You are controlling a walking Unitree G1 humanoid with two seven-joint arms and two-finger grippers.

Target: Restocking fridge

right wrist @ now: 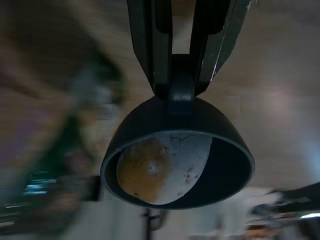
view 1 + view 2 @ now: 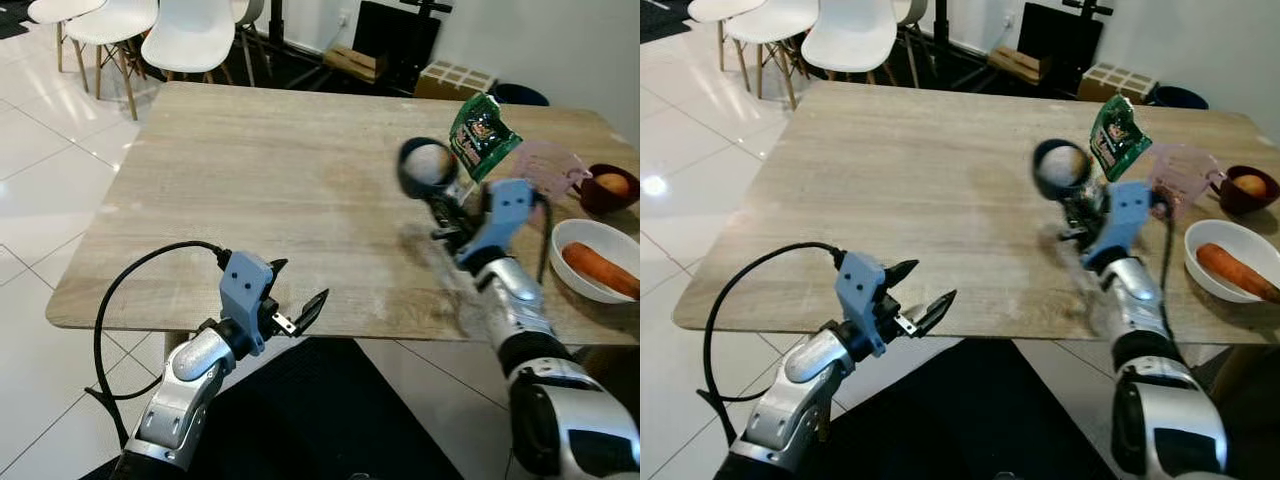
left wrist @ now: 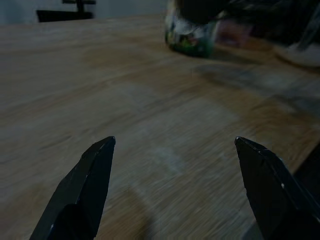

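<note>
Broadly, restocking looks barely under way: no fridge is in sight and most of the food sits on the wooden table [image 2: 260, 200]. Left to right in the head views: the left gripper [image 2: 297, 306] hovers at the table's near edge, about 7 o'clock from the tabletop's centre, fingers spread apart and holding nothing; its wrist view looks across bare wood toward the far items. Next, at roughly 3 o'clock from centre, the right gripper [image 2: 447, 205] is raised above the table with its fingers clamped on the handle of a small dark bowl [image 2: 428, 167], tilted so the opening faces the camera. Inside is a round pale item [image 1: 162, 167], part tan, part whitish; egg or small fruit, cannot tell. Just beyond the bowl, at about 2 o'clock, a green snack packet [image 2: 482, 135] stands on the table, with a pinkish clear measuring cup [image 2: 547, 168] beside it. Farther right, a dark red bowl [image 2: 609, 187] holds an orange-yellow fruit, and at the right edge a white dish [image 2: 596, 262] holds a carrot [image 2: 601, 270]. Judgement: one item is lifted, none is stowed; packet, fruit bowl and carrot dish all remain to be carried. The tilted bowl could spill its contents in transit.
</note>
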